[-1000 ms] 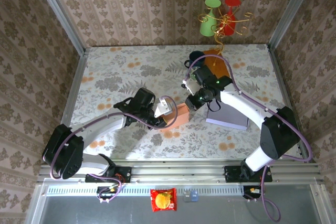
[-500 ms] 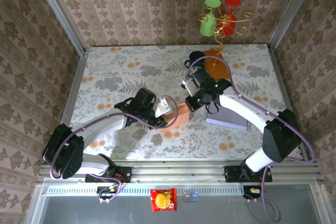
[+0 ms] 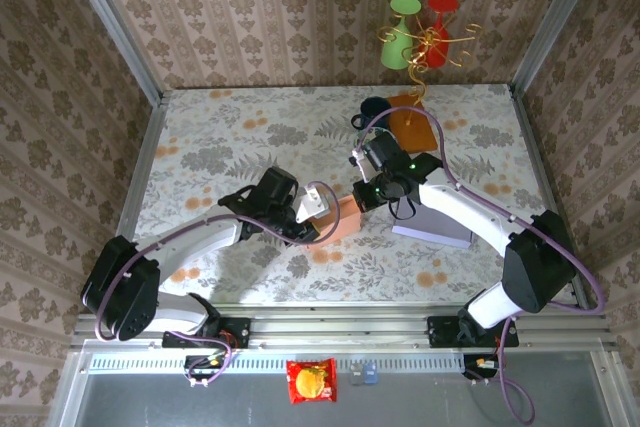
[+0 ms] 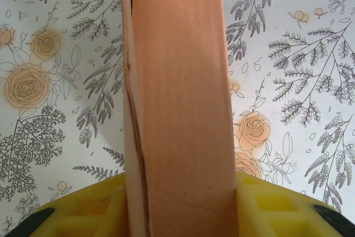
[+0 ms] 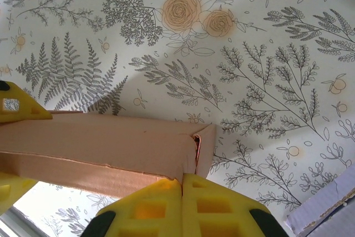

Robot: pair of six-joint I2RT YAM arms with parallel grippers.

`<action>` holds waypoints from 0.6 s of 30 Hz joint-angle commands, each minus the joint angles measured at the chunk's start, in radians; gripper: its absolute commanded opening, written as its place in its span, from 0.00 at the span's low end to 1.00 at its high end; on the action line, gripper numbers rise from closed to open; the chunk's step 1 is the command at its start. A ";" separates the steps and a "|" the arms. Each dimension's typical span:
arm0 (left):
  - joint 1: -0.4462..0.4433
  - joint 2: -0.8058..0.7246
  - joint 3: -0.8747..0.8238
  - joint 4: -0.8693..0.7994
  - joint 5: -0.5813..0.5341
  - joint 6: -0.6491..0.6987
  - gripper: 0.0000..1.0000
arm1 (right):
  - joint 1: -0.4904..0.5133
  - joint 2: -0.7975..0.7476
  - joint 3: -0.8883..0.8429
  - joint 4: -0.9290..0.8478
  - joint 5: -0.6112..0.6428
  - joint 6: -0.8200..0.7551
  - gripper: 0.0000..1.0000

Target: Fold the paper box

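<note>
Centrally on the floral desk (image 3: 220,137) sits the orange-brown paper box (image 3: 342,219), and everything else is placed from it. Reaching in from the box's left, the left end effector (image 3: 318,217) pinches it. In the left wrist view the box (image 4: 177,104) runs up the middle as a long narrow panel, with a yellow pad (image 4: 83,209) against its left face and another against its right. A seam line shows down the panel's left edge.

At the box's upper right end, the right end effector (image 3: 368,195) has its jaws nearly shut. In the right wrist view its nearly joined yellow pads (image 5: 183,203) sit right at the box's (image 5: 94,148) end corner, just under a small upright flap (image 5: 204,147); I cannot tell whether they touch the box. The left arm's yellow fingertips (image 5: 16,109) show at the box's far end.

Just right of the box lies a flat lavender sheet (image 3: 435,219). Beyond the box, farther back, lie an orange sheet (image 3: 412,122) and a dark cup (image 3: 375,107).
</note>
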 commanded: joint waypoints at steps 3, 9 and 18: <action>0.003 0.009 0.042 -0.010 -0.036 -0.007 0.38 | 0.009 -0.020 0.023 -0.050 0.006 0.050 0.00; 0.001 0.012 0.040 -0.012 -0.039 -0.001 0.40 | 0.009 -0.014 0.056 -0.081 0.007 0.068 0.00; 0.001 0.010 0.040 -0.021 -0.039 0.011 0.39 | 0.012 -0.024 -0.008 -0.048 0.042 0.031 0.00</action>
